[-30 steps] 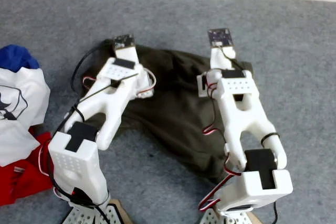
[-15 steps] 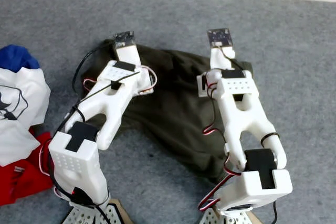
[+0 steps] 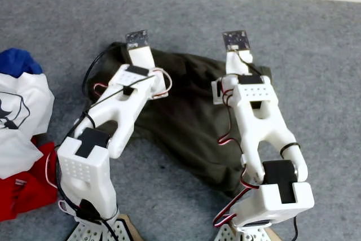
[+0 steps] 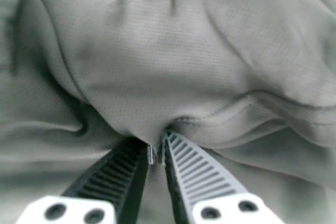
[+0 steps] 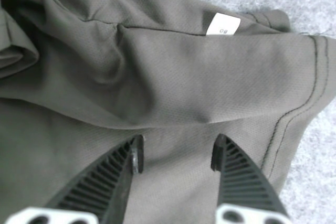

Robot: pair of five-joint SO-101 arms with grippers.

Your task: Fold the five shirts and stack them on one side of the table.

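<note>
My left gripper (image 4: pixel 156 153) was nearly closed, its two ribbed fingers (image 4: pixel 194 174) pinching a small raised fold of the olive shirt (image 4: pixel 173 61). The cloth bunched up just ahead of the tips and a stitched hem ran off to one side. My right gripper (image 5: pixel 177 153) stood wide, both fingertips resting on or just above the same olive shirt with nothing caught between them. Beyond those tips lay a flat panel of fabric, then a white label (image 5: pixel 226 24) near the hemmed edge, where the grey table (image 5: pixel 315 3) began.

From the high view the olive shirt (image 3: pixel 192 117) lay crumpled under both my arms, its nearest corner by my right base and its far edge below my wrists. Well apart, at my left side, lay a loose heap: a red shirt (image 3: pixel 22 190) nearest, a white shirt (image 3: pixel 20 117) over it, and a blue shirt (image 3: pixel 17 61) farthest.
</note>
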